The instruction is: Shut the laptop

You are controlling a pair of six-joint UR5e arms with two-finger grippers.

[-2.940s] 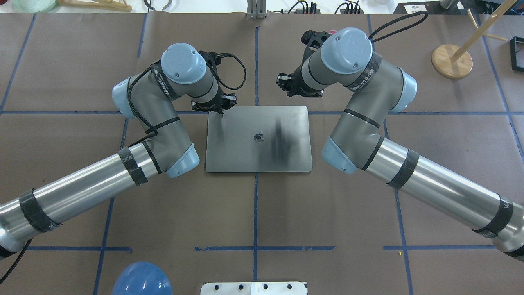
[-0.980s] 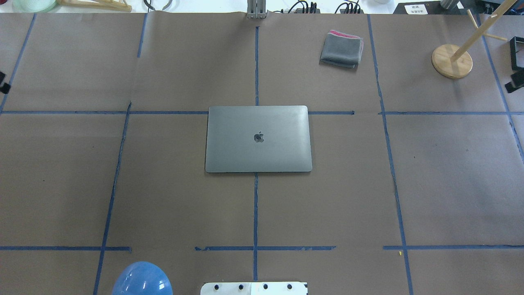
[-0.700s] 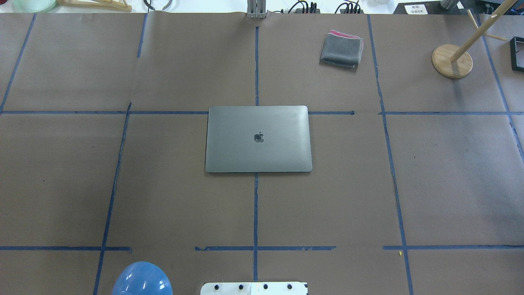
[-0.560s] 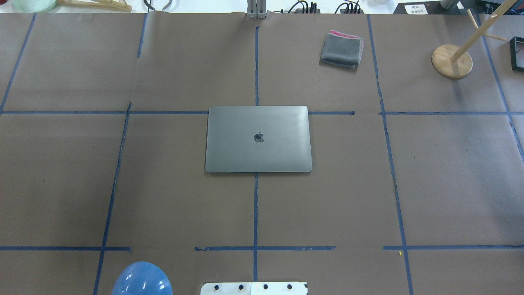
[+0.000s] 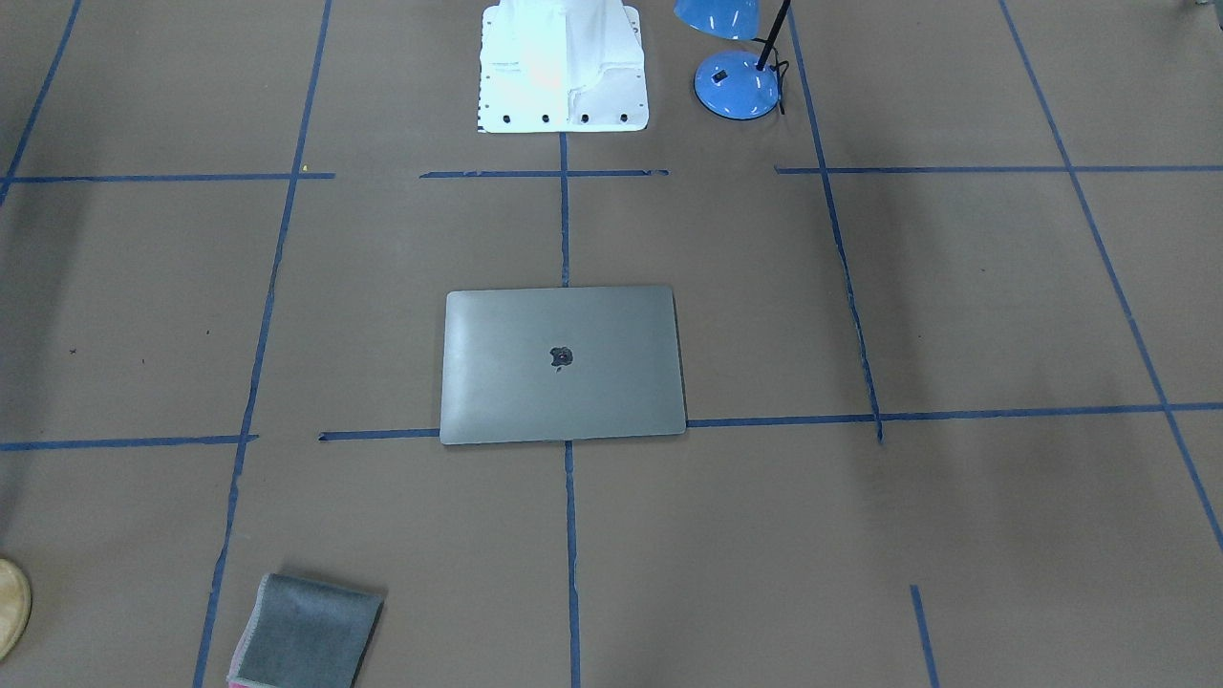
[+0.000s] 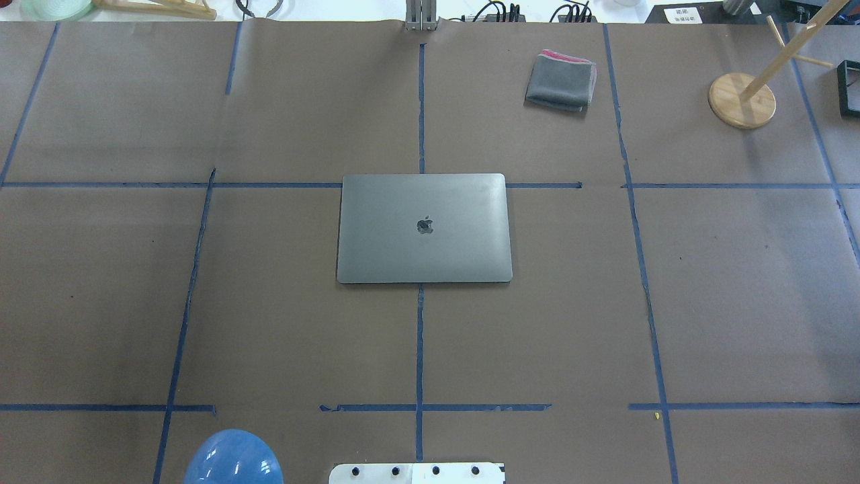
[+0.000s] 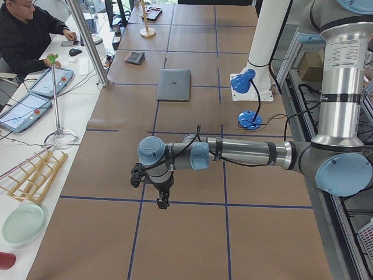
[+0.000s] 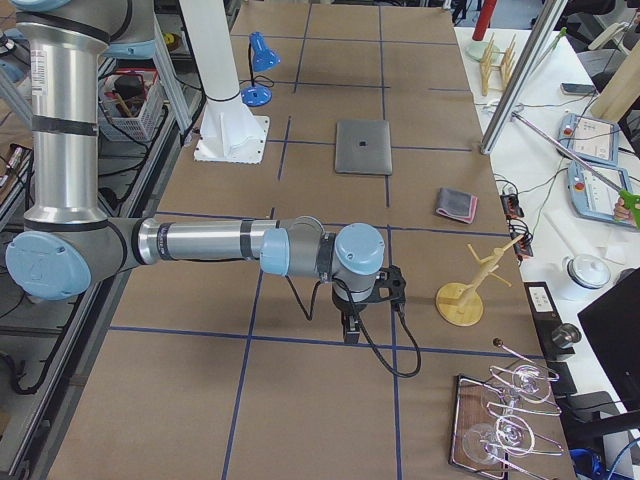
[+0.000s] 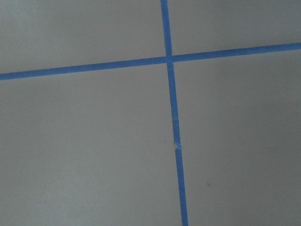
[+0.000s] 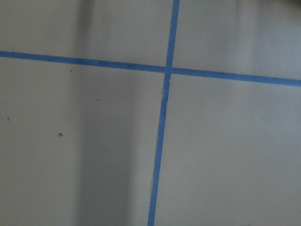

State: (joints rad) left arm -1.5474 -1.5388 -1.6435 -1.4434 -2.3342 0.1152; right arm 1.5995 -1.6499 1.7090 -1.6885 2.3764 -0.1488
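- The left fingers [image 7: 162, 202] hang pointing down over bare bench [image 6: 201, 323], well away from the laptop [image 6: 423, 228] towards the robot's left end. Only the side camera catches them, so I can't tell if they're spread or pinched. The wrist cam just shows brown paper and blue tape.
- Same deal with the right fingers [image 8: 350, 335]: they're well away from the laptop on the opposite side, pointing down at nothing, and I can't tell their state.
- The laptop lies flat mid-bench with the lid down on the base and the apple logo up, and nothing's touching it. Looks closed to me, so I'd call the job done.
- Handling-wise I'd guess a stiff metal slab, heavyish for how thin it is, with a smooth lid that pads would skate on. The screen inside is the fragile bit — press, don't pinch.
- If the lid needed seating, I'd push flat on top near the middle of the edge opposite the hinge. I can't make out which long edge that is.
- Further out, a folded grey cloth [image 6: 561, 81] sits well beyond the laptop's far right corner. A blue lamp [image 5: 737, 84] stands on the robot's side of the laptop, off to its left.
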